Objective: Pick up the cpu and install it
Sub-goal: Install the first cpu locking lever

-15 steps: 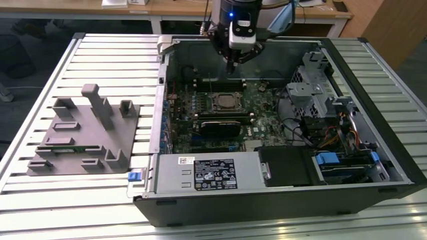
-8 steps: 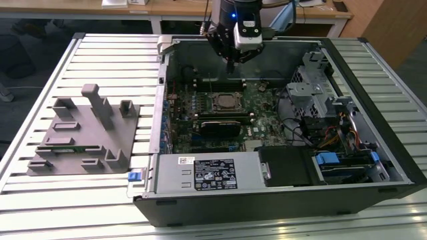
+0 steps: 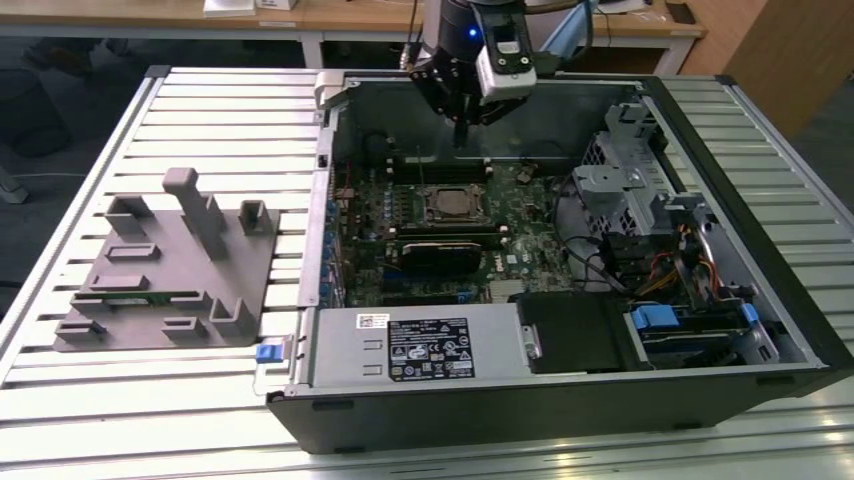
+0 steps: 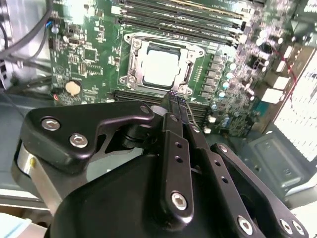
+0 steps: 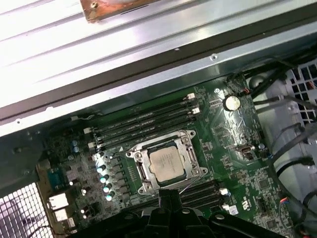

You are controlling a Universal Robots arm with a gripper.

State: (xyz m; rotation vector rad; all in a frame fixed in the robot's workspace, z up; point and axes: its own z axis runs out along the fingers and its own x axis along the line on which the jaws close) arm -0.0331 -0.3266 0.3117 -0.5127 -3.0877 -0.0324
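The cpu (image 3: 454, 203) lies flat inside the metal socket frame on the green motherboard (image 3: 527, 230) of the open computer case. Its silvery top shows in both wrist views (image 4: 161, 67) (image 5: 166, 162). My gripper (image 3: 461, 140) hangs above the board, just off the socket toward the back wall of the case and apart from the chip. In the second wrist view the two black fingers (image 4: 173, 106) press together with nothing between them, so the gripper (image 4: 176, 97) is shut. Its tip (image 5: 168, 194) sits beside the socket's edge, over the memory slots.
A grey moulded tray (image 3: 160, 270) with upright posts lies on the slatted table at the exterior view's left. Inside the case are a power supply (image 3: 427, 345), a drive cage (image 3: 641, 190), loose cables (image 3: 694, 260) and black memory slots (image 5: 143, 121) on both sides of the socket.
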